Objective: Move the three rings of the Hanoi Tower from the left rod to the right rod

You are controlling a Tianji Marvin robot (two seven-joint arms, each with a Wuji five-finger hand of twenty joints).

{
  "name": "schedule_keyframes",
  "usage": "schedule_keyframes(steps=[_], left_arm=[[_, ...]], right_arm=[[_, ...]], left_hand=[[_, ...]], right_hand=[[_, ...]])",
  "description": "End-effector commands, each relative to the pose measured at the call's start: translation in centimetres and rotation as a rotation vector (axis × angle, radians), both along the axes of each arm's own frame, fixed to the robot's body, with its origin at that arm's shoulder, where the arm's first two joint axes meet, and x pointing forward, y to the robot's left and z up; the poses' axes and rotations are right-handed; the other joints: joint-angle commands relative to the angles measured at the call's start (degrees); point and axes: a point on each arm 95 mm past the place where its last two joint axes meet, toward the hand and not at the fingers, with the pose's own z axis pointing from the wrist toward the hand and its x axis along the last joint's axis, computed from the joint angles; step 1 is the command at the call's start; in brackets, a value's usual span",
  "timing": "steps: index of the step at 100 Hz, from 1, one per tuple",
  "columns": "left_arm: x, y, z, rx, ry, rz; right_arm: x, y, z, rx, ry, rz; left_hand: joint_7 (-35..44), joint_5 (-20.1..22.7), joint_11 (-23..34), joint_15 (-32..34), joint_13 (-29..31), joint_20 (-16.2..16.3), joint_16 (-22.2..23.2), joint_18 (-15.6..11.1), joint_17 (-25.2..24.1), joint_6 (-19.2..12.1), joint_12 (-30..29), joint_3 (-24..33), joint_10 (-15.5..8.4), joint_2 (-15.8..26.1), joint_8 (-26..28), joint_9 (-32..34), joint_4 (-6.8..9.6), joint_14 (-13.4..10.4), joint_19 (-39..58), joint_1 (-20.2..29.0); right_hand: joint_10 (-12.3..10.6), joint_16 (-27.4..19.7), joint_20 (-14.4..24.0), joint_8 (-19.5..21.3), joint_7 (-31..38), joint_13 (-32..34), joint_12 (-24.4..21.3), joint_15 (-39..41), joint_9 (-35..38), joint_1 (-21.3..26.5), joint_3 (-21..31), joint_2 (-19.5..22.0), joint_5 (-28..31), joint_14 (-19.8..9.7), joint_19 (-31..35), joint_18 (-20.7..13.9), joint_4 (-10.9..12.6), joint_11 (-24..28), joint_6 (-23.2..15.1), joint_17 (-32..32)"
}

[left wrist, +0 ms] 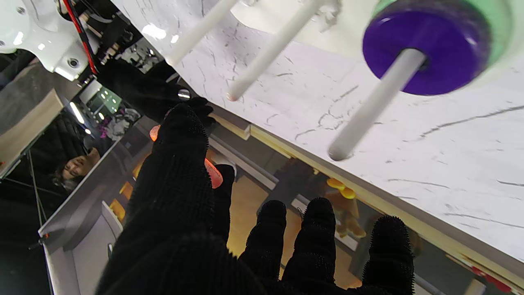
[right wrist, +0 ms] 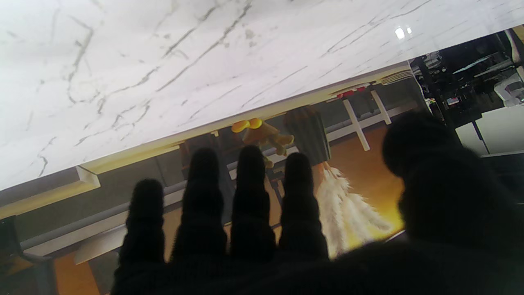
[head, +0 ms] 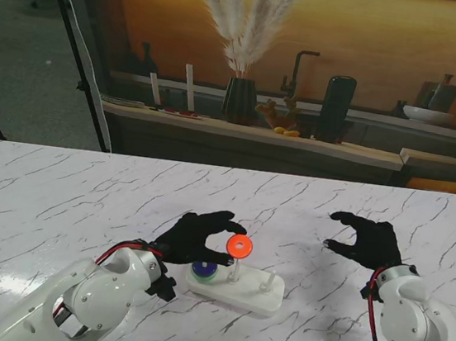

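A white base [head: 254, 297] with three white rods lies in front of me, near the table's middle. On its left rod [left wrist: 374, 104] sit a purple ring [left wrist: 425, 57] on top of a green ring [left wrist: 497, 39]. My left hand [head: 195, 237], in a black glove, pinches the small orange ring [head: 239, 245] between thumb and forefinger, lifted above the middle rod [head: 235, 269]. The same orange ring [left wrist: 213, 174] shows behind the thumb in the left wrist view. My right hand [head: 369, 240] hovers open to the right of the base, holding nothing.
The marble table [head: 58, 200] spreads wide around the base. Beyond its far edge runs a low shelf with a dark vase of pampas grass [head: 239, 97], bottles and small yellow toys [head: 283, 129].
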Motion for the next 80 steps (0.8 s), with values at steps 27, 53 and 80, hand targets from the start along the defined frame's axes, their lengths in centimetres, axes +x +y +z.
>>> schedule_keyframes(steps=[27, 53, 80], left_arm=[[-0.1, -2.9, 0.0, -0.007, 0.029, -0.118], [0.1, -4.6, -0.5, -0.009, 0.045, -0.165], [0.9, -5.7, -1.1, -0.012, 0.059, -0.182]], right_arm=[[0.1, -0.4, -0.5, -0.011, 0.017, -0.016], [0.1, -0.8, -0.7, -0.010, 0.022, -0.025], [-0.1, -1.2, -0.9, -0.010, 0.027, -0.036]], left_hand=[[1.46, 2.39, 0.12, 0.11, 0.30, -0.40, 0.51, 1.35, -0.85, -1.80, 0.99, 0.04, -1.04, 3.13, -0.01, 0.17, 0.85, -0.51, -0.33, 2.82], [1.57, 2.45, 0.25, 0.24, 0.57, -0.28, 0.55, 1.44, -0.59, -1.96, 1.05, 0.05, -1.20, 3.03, 0.02, 0.44, 0.85, -0.65, -0.24, 2.78], [1.74, 2.28, 0.40, 0.30, 0.57, -0.13, 0.61, 1.44, -0.63, -1.88, 1.16, 0.10, -1.36, 2.93, 0.05, 0.58, 0.92, -0.64, -0.14, 2.68]], right_hand=[[-0.58, 0.38, -0.79, -0.31, 0.45, 0.24, 0.01, 1.10, 1.69, 0.12, -0.60, 0.67, 1.41, -0.01, 0.90, 13.99, 1.17, 0.93, 0.58, -0.22], [-0.59, 0.38, -0.81, -0.30, 0.56, 0.26, 0.02, 1.15, 1.71, 0.13, -0.62, 0.69, 1.47, -0.05, 0.96, 13.98, 1.17, 1.01, 0.57, -0.18], [-0.59, 0.37, -0.85, -0.33, 0.60, 0.27, 0.00, 1.17, 1.69, 0.17, -0.60, 0.70, 1.46, -0.14, 0.99, 13.94, 1.18, 1.01, 0.58, -0.18]])
